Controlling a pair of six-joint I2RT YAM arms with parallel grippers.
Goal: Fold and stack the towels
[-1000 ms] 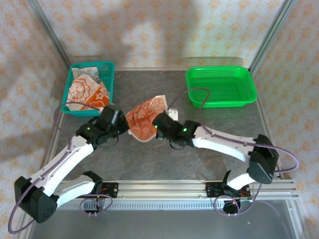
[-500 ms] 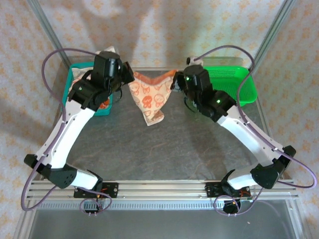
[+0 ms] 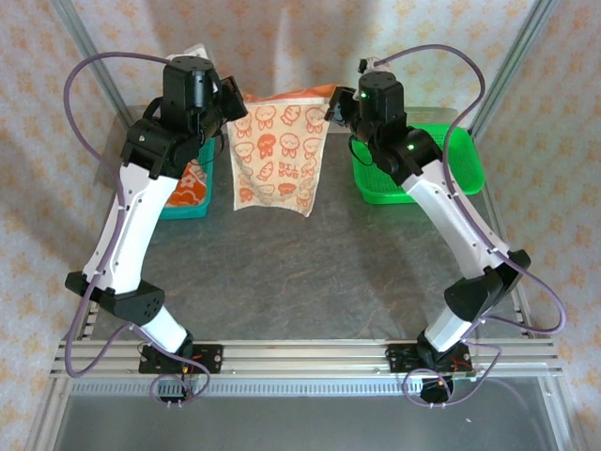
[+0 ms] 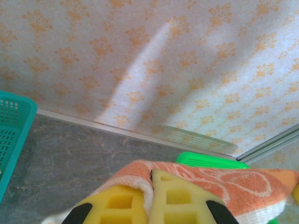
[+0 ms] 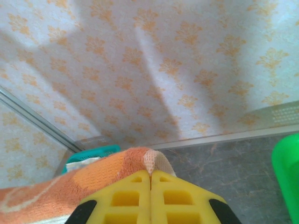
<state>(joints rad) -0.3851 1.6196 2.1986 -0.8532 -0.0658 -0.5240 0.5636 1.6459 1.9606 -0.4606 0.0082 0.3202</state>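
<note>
Spreading step: the left hand (image 3: pixel 228 101) and right hand (image 3: pixel 336 101) are each pinched tight on a top corner of one towel (image 3: pixel 274 160). It hangs open in the air just right of the teal basket (image 4: pixel 14 130) and higher than it. Next, I judge, it needs an even lowering onto the desk (image 3: pixel 300 272) beside that basket, laid flat for folding. The left arm hides most of the basket, so its contents are hard to make out.

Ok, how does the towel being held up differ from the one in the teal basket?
The held towel hangs spread open in the air, pinched at its top corners by the left gripper and right gripper; the basket towel lies in the teal basket, ungripped. The held towel shows cream with orange figures; the basket towel shows mostly orange, partly hidden by the left arm. Both are orange-and-cream prints.
</note>
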